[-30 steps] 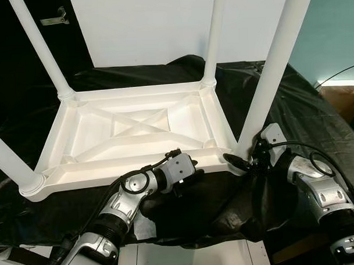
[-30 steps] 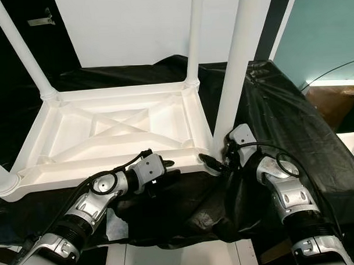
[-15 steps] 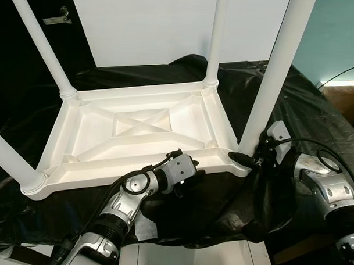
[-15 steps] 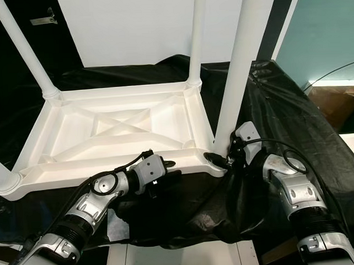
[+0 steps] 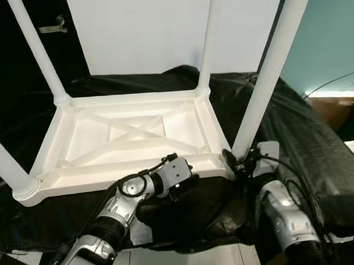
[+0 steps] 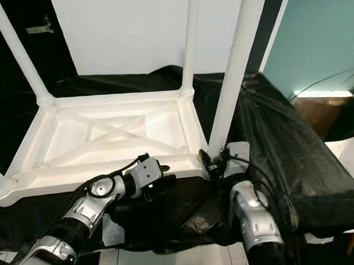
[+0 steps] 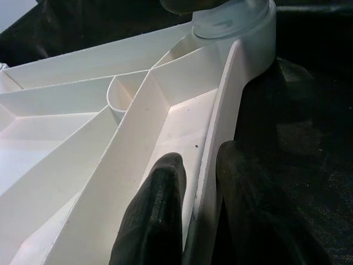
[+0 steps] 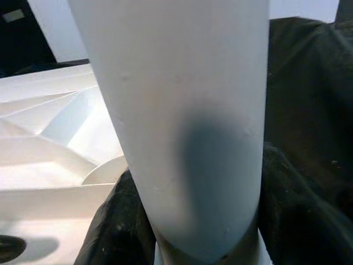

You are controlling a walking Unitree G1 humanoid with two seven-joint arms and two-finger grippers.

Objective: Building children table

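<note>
Lying upside down — table point(image 5: 130, 134), legs point(image 5: 268, 77) pointing up.

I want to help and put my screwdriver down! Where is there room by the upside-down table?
There's bare black cloth right of the near right leg, and more cloth behind the table by the white wall. The near edge is crowded: the left claw pinches the rim there and the right claw grips that leg's base.
</note>
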